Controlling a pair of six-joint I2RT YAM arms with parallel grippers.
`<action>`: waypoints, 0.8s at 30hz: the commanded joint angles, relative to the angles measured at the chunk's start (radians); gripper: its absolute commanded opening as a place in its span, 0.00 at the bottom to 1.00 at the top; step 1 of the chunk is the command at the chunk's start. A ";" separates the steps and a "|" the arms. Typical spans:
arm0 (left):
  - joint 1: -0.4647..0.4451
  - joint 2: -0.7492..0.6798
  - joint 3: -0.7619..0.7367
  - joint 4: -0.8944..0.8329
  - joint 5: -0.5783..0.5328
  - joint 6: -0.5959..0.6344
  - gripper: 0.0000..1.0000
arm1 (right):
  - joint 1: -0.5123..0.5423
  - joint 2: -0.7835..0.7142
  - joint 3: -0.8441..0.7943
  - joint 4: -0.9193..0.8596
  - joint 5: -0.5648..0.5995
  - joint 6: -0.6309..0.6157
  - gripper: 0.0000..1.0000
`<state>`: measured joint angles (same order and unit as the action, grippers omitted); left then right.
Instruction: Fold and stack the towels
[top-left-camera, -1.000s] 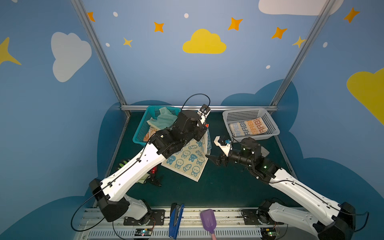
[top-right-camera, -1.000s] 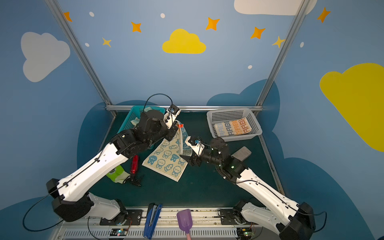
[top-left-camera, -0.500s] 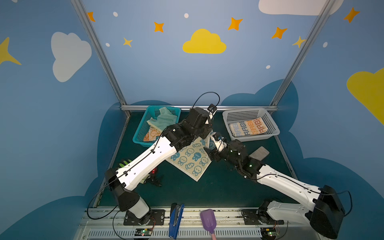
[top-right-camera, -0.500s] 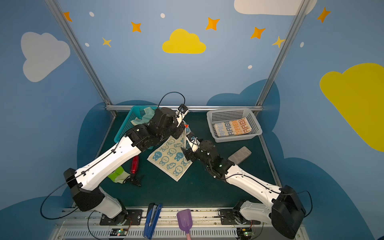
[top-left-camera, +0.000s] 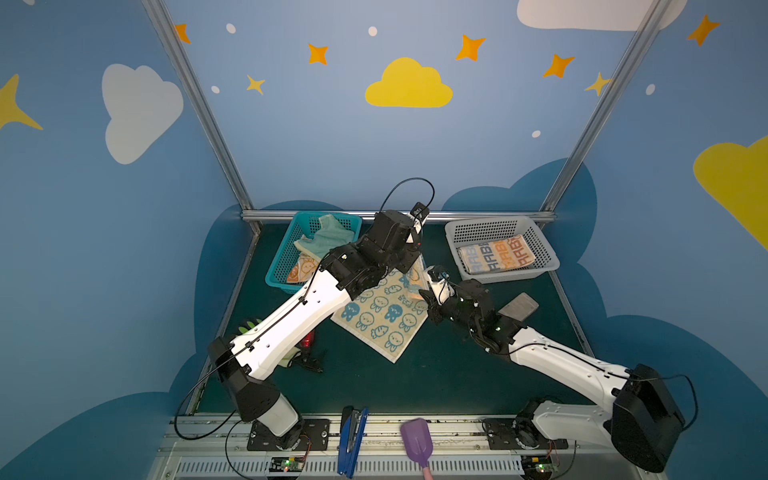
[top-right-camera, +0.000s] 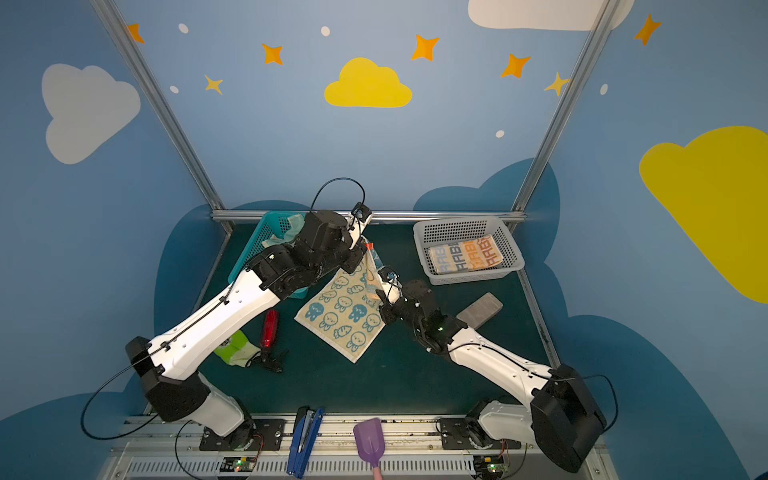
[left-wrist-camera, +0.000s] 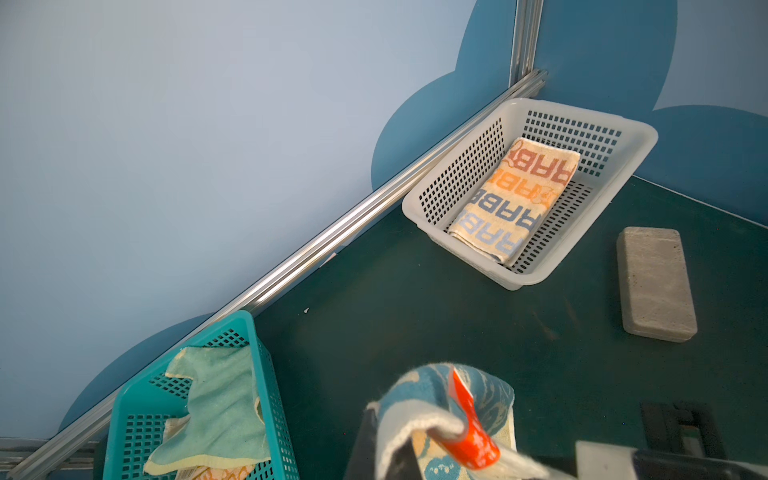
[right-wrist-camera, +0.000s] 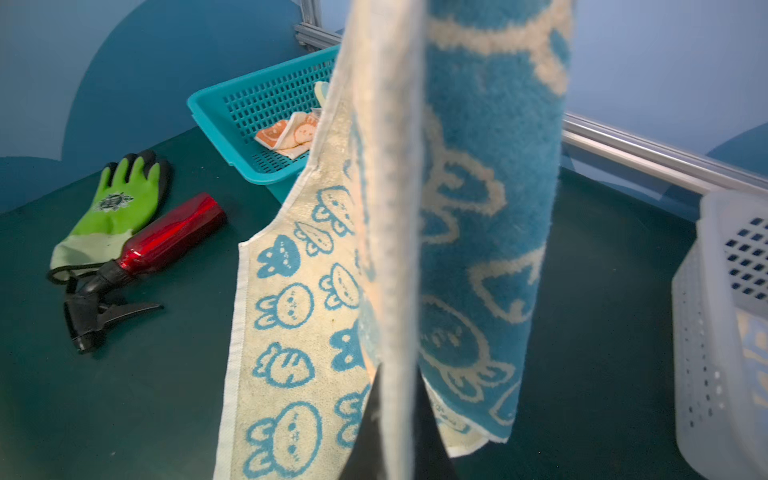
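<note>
The blue towel (top-left-camera: 382, 316) is the one we've got in play, sitting mid-frame in both top views. Its lower part lies flat on the bench (top-left-camera: 415, 386), cream side up with the blue rabbits showing. The upper edge is pulled up off the bench.

Our left claw (top-right-camera: 368, 248) is clamped on a bunched corner of it. You can see that wad at the bottom of the left wrist view, next to an orange strip. Our right claw (right-wrist-camera: 395, 424) is pinched down on the towel's hem. In the right wrist view the cream edge runs straight up the middle of the frame from between the two dark fingers (right-wrist-camera: 365, 440), and the blue side hangs to the right of it. From above, the two claws sit close together, the left one higher in the frame.

The lettered towel (top-left-camera: 494, 254) is folded in the white basket (top-left-camera: 505, 222) at the upper right of the bench. The mint towel (top-left-camera: 328, 237) and orange towel (top-left-camera: 301, 268) are crumpled in the teal basket (top-left-camera: 279, 270) at upper left, partly behind our left arm. The block (top-left-camera: 519, 306) lies just below the white basket, beside our right arm. Over at lower left, the glove (top-right-camera: 235, 351) and the red spray bottle (top-right-camera: 269, 328) lie against each other on the bench.
</note>
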<state>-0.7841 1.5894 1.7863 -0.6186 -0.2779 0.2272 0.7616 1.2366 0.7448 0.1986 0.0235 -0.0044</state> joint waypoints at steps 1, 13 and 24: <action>0.015 -0.012 0.007 0.002 -0.005 -0.008 0.04 | -0.031 -0.033 0.018 -0.011 0.002 -0.002 0.00; 0.005 -0.119 -0.001 -0.066 0.106 -0.030 0.04 | -0.131 -0.238 0.200 -0.166 0.017 -0.143 0.00; -0.078 -0.325 -0.043 -0.084 0.179 -0.064 0.04 | -0.121 -0.412 0.319 -0.379 -0.159 -0.342 0.00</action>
<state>-0.8448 1.2945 1.7554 -0.6819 -0.1200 0.1921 0.6331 0.8646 1.0176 -0.0795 -0.0746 -0.2790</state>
